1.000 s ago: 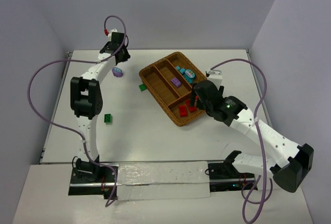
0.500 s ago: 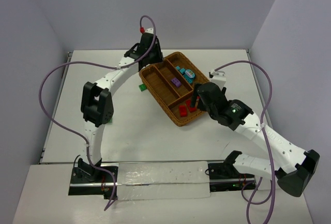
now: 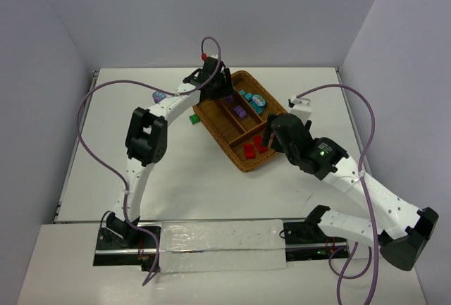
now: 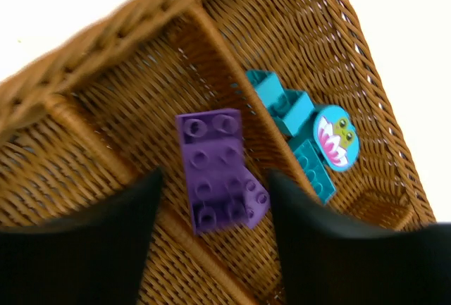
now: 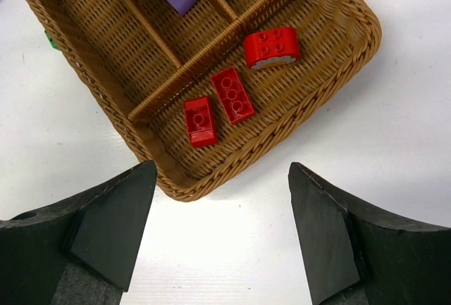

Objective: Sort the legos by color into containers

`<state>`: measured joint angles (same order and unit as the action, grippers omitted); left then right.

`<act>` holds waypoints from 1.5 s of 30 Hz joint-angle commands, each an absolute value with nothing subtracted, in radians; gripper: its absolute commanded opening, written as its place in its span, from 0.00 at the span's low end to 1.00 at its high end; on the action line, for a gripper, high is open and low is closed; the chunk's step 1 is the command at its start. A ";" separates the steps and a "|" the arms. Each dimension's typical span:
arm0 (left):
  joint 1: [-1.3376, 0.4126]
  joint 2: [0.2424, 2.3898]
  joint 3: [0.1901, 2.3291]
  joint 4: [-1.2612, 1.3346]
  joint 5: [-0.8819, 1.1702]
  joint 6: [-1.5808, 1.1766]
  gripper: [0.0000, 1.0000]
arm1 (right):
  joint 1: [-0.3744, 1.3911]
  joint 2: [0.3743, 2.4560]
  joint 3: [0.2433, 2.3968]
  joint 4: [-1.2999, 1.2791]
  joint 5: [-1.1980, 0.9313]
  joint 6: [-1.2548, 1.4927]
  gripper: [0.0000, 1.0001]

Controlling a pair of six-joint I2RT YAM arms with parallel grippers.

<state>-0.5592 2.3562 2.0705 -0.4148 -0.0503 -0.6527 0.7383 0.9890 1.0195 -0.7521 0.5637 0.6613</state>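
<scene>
The brown wicker tray [image 3: 204, 102] holds the sorted legos. My left gripper [image 4: 213, 185] is open over its middle compartment. A purple brick [image 4: 211, 157] shows loose between the fingers, touching neither, and overlaps a second purple brick [image 4: 255, 201] on the wicker. Teal bricks [image 4: 282, 101] and a round lily-pad piece [image 4: 337, 138] lie in the adjoining compartment. Three red bricks [image 5: 232, 94] lie in the crosswise compartment. My right gripper [image 5: 222, 241] is open and empty, above bare table just off the tray's near corner.
On the table left of the tray [image 5: 338, 9] lie a green brick [image 3: 192, 117] and a rounded purple piece [image 3: 160, 96], partly covered by the left arm. The right arm [image 3: 317, 157] reaches in from the right. Walls close the table at the back and both sides.
The left arm swung right from the back-left of the table to above the tray and opened its jaws. A second purple brick now shows in the middle compartment. The right gripper stayed open.
</scene>
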 commanded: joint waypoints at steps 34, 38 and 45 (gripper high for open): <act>-0.239 2.291 1.992 -0.688 -0.523 -0.928 0.99 | 0.749 1.005 1.031 -0.749 0.584 0.658 0.83; -0.230 2.345 2.037 -0.699 -0.518 -0.924 0.99 | 0.749 1.016 1.037 -0.746 0.583 0.655 0.83; -0.214 2.418 2.081 -0.653 -0.504 -0.907 0.97 | 0.749 1.028 1.044 -0.751 0.587 0.650 0.83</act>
